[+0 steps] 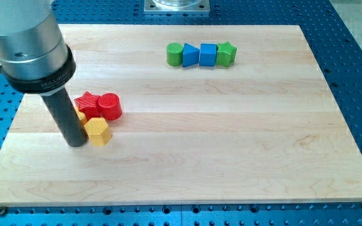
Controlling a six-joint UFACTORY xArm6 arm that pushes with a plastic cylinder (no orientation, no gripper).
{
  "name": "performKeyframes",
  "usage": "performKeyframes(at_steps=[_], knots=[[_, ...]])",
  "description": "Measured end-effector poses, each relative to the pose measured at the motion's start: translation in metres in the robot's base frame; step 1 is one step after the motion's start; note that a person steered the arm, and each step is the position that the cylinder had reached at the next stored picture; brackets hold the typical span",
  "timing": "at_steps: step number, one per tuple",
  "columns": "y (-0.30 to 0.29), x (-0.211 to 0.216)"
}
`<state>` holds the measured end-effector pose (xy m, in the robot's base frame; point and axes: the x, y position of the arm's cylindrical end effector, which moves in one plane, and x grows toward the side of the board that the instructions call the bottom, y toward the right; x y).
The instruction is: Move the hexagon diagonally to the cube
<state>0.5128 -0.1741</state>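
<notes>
A yellow hexagon (97,131) lies at the view's left on the wooden board (231,144). My tip (76,144) stands just left of the hexagon, touching or nearly touching it. A red star (88,103) and a red cylinder (110,105) sit just above the hexagon, and a sliver of another yellow block (81,117) shows behind the rod. A blue cube (208,54) sits at the view's top in a row with a green cylinder (175,54), a blue triangle (190,56) and a green star (226,54).
The arm's grey body (27,41) fills the view's top left corner. A blue perforated table (357,69) surrounds the board. A metal mount (176,5) sits at the view's top edge.
</notes>
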Motion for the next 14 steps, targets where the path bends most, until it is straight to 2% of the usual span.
performKeyframes(at_steps=[1,4,5,6,7,9,11,12,14], knots=[[0.016,-0.012],[0.023,-0.008],[0.023,0.029],[0.027,0.041],[0.049,0.006],[0.054,-0.006],[0.067,0.034],[0.080,0.000],[0.080,-0.026]])
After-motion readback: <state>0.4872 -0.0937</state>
